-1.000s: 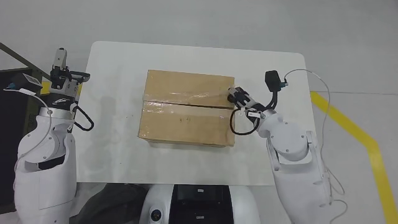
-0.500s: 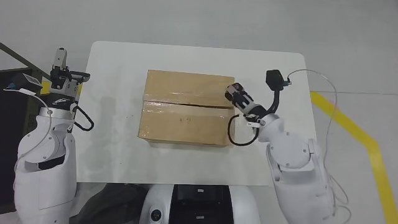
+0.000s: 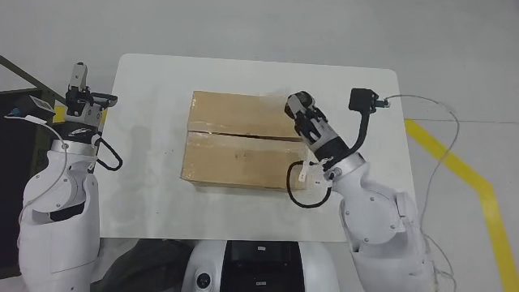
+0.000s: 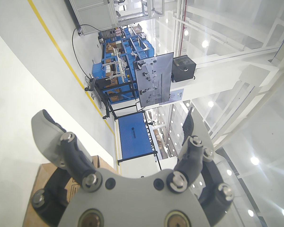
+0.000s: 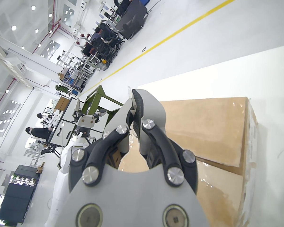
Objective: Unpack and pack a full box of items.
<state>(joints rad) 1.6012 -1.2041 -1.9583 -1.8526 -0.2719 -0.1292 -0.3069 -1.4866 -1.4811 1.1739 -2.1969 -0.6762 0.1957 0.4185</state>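
A brown cardboard box [image 3: 243, 142] lies in the middle of the white table [image 3: 146, 81], its top flaps meeting along a seam with clear tape. My right gripper [image 3: 297, 107] hangs above the box's right end, over the far flap. In the right wrist view this gripper [image 5: 133, 100] is shut, apparently pinching a thin strip of the clear tape, with the box [image 5: 203, 124] beside and below it. My left gripper [image 3: 85, 97] is at the table's left edge, well clear of the box. Its fingers [image 4: 116, 121] are spread open and hold nothing; a box corner [image 4: 94, 161] shows behind them.
The table has free room on all sides of the box. A dark stand [image 3: 12, 130] sits off the table's left edge. A yellow floor line [image 3: 462, 170] runs to the right of the table.
My right gripper has risen from the right end of the box's seam and moved back over the box top. The seam looks darker and less glossy. The left arm has not moved.
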